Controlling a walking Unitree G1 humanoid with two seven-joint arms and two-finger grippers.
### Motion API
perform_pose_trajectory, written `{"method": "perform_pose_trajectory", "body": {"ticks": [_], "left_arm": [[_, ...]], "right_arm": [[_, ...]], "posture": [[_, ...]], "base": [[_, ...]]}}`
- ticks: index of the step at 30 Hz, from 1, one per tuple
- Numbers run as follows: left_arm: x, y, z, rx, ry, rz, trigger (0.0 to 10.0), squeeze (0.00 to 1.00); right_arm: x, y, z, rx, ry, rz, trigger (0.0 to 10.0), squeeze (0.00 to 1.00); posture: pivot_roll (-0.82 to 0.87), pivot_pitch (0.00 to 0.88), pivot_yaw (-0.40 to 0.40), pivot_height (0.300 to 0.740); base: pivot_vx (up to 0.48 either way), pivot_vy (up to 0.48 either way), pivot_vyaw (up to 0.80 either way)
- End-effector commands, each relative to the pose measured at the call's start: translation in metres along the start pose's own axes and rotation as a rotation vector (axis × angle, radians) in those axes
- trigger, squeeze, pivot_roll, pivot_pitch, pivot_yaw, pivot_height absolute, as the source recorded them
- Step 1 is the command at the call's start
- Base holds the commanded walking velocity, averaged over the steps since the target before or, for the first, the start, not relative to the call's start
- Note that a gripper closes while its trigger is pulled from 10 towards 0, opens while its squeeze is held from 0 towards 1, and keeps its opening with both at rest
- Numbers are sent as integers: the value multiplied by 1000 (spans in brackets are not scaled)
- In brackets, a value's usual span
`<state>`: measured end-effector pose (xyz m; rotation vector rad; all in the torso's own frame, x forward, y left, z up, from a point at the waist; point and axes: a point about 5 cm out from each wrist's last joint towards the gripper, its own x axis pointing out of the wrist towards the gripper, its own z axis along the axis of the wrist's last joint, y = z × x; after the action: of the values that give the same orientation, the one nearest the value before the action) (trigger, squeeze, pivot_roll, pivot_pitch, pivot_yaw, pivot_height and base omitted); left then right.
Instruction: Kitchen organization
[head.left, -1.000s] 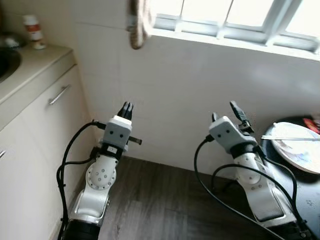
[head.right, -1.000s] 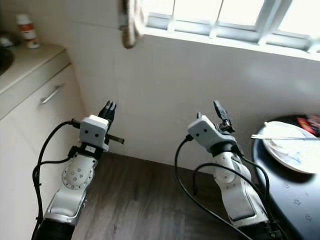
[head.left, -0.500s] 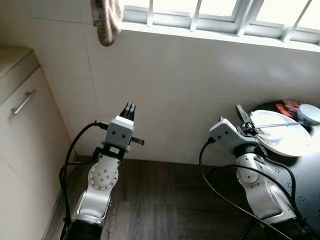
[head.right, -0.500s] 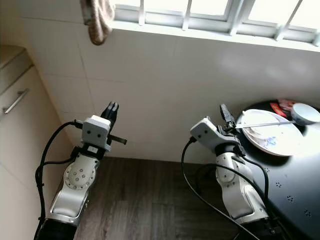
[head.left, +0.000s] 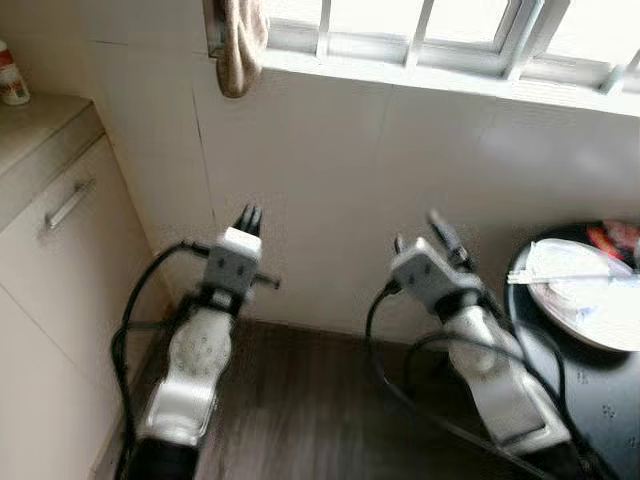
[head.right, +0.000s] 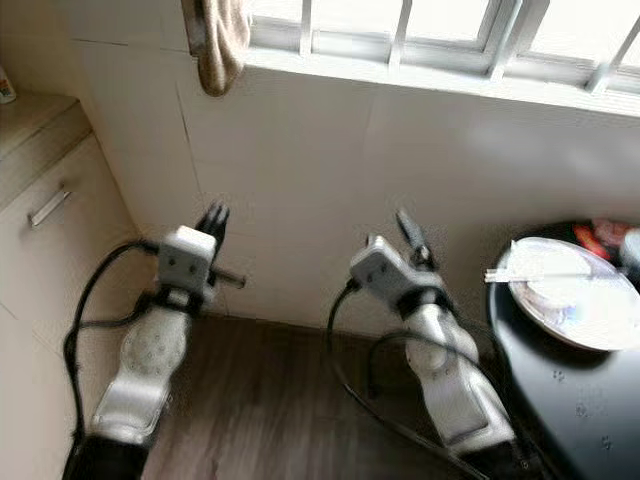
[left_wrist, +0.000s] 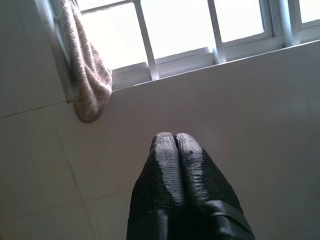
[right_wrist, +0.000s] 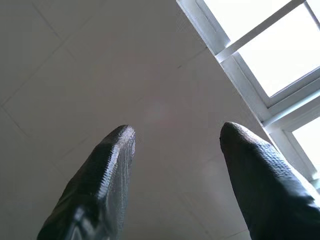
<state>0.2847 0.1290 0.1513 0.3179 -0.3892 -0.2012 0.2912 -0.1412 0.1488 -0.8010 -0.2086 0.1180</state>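
Left wrist view shows the left gripper (left_wrist: 175, 142) with fingers pressed together, holding nothing, pointed at the tiled wall below a hanging towel (left_wrist: 89, 80). The right gripper (right_wrist: 175, 145) has fingers spread wide, also empty. A plate (head.left: 590, 300) with chopsticks (head.left: 560, 277) sits on the dark surface (head.left: 600, 385), beyond the right fingers; bare floor (head.left: 310, 400) between cabinet (head.left: 60, 260) and surface likely leaves room to turn.

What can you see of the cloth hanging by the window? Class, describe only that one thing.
The cloth is a beige, nubby, towel-like fabric, bunched into a loose drooping bundle. It hangs at the window frame's left end, its rounded lower end sagging over the sill edge against the white tiled wall. What it hangs from cannot be made out. It hangs well above both grippers, and neither touches it.
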Motion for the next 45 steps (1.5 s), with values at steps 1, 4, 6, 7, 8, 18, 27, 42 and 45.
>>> {"method": "perform_pose_trajectory", "body": {"ticks": [1, 4, 6, 7, 8, 18, 27, 42, 45], "left_arm": [[0, 2, 1, 6, -7, -1, 10000, 0], [0, 2, 1, 3, -5, 4, 10000, 0], [-1, 2, 1, -2, -6, 3, 10000, 0], [-1, 2, 1, -4, -6, 3, 10000, 0], [-1, 1, 1, -7, -6, 2, 10000, 0], [-1, 1, -2, 2, 11, -1, 10000, 0], [-1, 4, -2, 10, 13, 7, 10000, 0], [-1, 1, -2, 5, 19, -12, 10000, 0], [-1, 0, -3, 4, 21, -15, 10000, 0]], "right_arm": [[-1, 0, -1, 19, 5, 9, 10000, 0], [-1, 1, -2, 19, 6, 15, 10000, 0], [-1, 1, -2, 19, 9, 19, 10000, 0], [-1, 1, -3, 18, 13, 21, 10000, 0], [-1, 2, -4, 18, 18, 23, 10000, 0], [3, 0, -39, -148, 238, 70, 10000, 0], [8, -1, -68, -290, 412, 166, 10000, 0], [-4, -24, -97, -255, 620, 76, 10000, 0], [-5, -25, -98, -256, 624, 71, 10000, 0]], "posture": [[-43, 0, -83, 740], [-43, 0, -84, 740], [-44, 0, -83, 740], [-43, 0, -84, 740], [-43, 0, -84, 740], [-44, 0, -85, 740], [-25, 0, -94, 740], [-47, 0, -76, 740], [-49, 0, -74, 740]], "base": [[0, 0, 0], [0, 0, 0], [0, 0, 0], [0, 0, 0], [0, 0, 0], [0, 0, 0], [0, 0, 0], [0, 0, 0], [0, 0, 0]]}}
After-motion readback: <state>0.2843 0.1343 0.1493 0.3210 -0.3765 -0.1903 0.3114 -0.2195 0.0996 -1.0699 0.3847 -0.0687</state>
